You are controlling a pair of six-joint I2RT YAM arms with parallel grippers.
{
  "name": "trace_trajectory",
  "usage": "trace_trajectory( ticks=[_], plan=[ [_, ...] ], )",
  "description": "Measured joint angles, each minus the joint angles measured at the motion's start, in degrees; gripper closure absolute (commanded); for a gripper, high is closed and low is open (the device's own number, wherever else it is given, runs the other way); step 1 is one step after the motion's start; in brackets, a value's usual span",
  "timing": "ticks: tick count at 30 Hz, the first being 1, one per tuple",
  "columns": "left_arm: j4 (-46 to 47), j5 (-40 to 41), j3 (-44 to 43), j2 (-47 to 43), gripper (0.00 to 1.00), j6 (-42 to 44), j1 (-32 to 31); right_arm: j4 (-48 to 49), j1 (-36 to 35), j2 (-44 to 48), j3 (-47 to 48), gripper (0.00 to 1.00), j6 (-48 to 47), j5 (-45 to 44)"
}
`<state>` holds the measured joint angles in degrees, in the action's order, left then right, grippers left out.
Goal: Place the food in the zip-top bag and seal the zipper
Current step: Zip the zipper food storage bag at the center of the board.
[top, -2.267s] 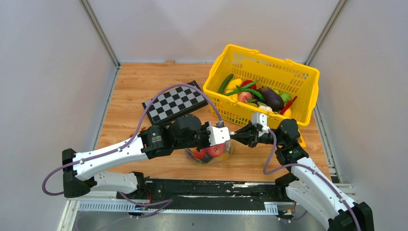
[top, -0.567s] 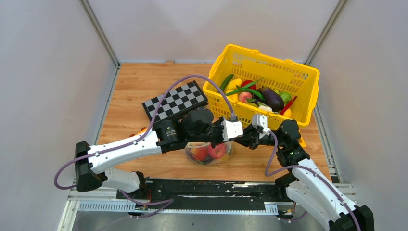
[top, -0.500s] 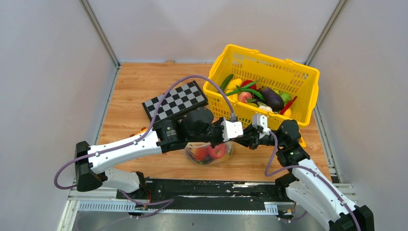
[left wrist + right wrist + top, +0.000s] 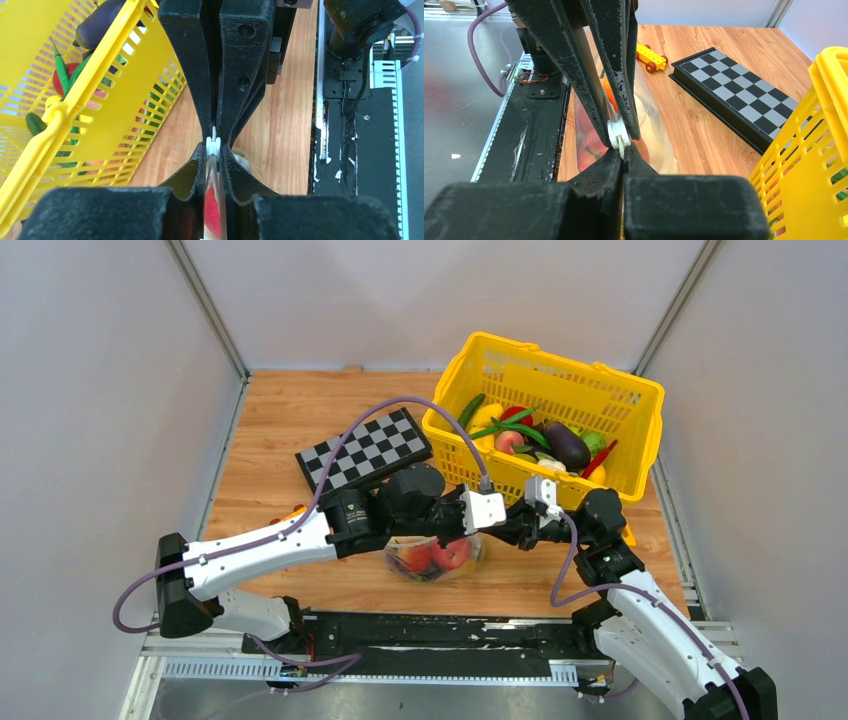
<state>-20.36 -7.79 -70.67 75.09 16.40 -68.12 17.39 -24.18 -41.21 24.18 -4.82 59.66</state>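
Observation:
The clear zip-top bag (image 4: pixel 436 556) stands on the table at the front middle with red round fruits (image 4: pixel 450 552) inside. My left gripper (image 4: pixel 497 526) and right gripper (image 4: pixel 512 527) meet tip to tip above the bag's right end. In the left wrist view my left gripper (image 4: pixel 214 148) is shut on the zipper at its white slider (image 4: pixel 213 144), with a red fruit (image 4: pixel 212 210) below. In the right wrist view my right gripper (image 4: pixel 623 151) is shut on the bag's top edge right beside the slider (image 4: pixel 617 134). The bag (image 4: pixel 651 120) hangs beyond, with food (image 4: pixel 589 135) in it.
A yellow basket (image 4: pixel 560 358) with several more toy vegetables stands at the back right, close behind the grippers; it also shows in the left wrist view (image 4: pixel 75 100) and the right wrist view (image 4: pixel 819 125). A checkerboard (image 4: pixel 365 450) lies behind the bag. A yellow toy brick (image 4: pixel 651 55) lies to the left.
My left gripper has slid right along the bag's top edge until it meets the right gripper. In the last half second nothing has visibly moved.

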Motion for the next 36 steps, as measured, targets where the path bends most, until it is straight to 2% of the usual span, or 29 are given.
trace_trajectory(
  ticks=[11,36],
  plan=[
    [0.52,1.9,2.23,-2.08,1.0,-0.02,0.0,0.07,-0.07,0.02,0.0,1.0,0.22,-1.16],
    [-3.5,9.53,12.41,-16.41,1.0,-2.93,1.9,0.44,-0.13,0.35,0.0,1.0,0.85,-3.17]
  ],
)
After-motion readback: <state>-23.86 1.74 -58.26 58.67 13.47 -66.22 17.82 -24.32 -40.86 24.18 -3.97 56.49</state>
